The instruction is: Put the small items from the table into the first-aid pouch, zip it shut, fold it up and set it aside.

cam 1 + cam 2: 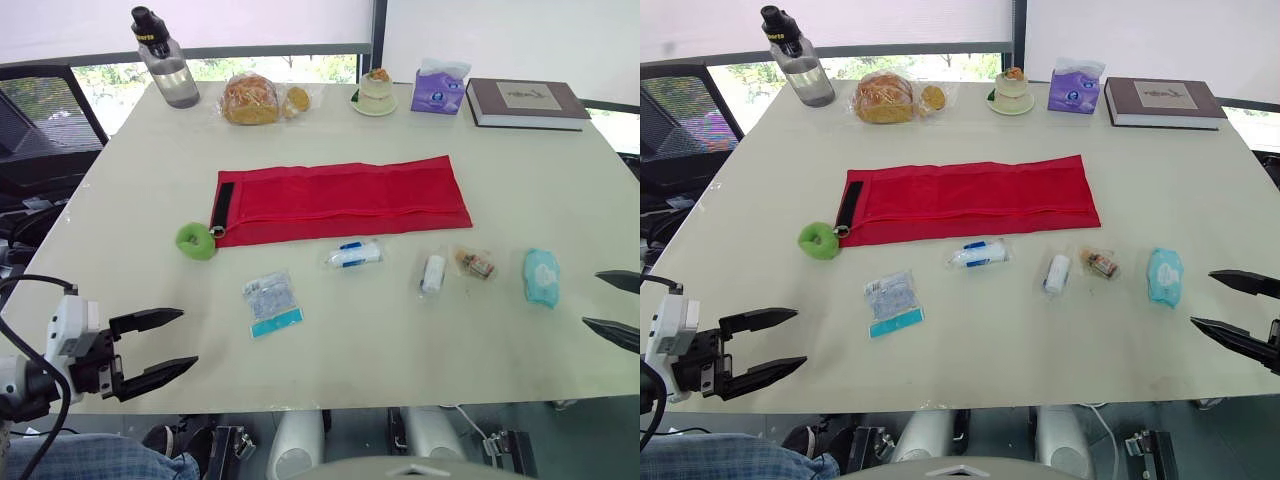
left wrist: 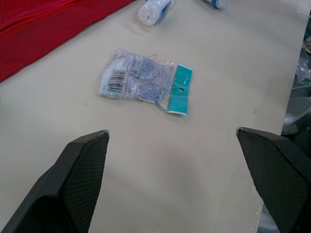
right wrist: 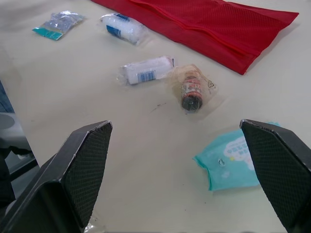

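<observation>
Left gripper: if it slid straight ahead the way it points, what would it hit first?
Most likely the packet, lying straight ahead of the left gripper; its height is unclear, so it might pass above.

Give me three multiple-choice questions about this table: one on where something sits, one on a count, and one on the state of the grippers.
1. Where does the green ring lie?
A. On the middle of the red pouch
B. At the pouch's left end, by its black strap
C. At the pouch's right end

2. How many small wrapped items lie on the table between the pouch and the robot?
A. Three
B. Five
C. Seven

3. How do the left gripper and right gripper stand?
A. Both open, holding nothing
B. Left shut on the ring
C. Right shut on the pouch

Answers:
1 B: the ring sits at the strap end of the pouch.
2 B: a teal-edged packet, a blue-and-white tube, a white roll, a small brown bottle and a teal wipes pack.
3 A: each gripper's fingers are spread, with nothing between them.
</observation>
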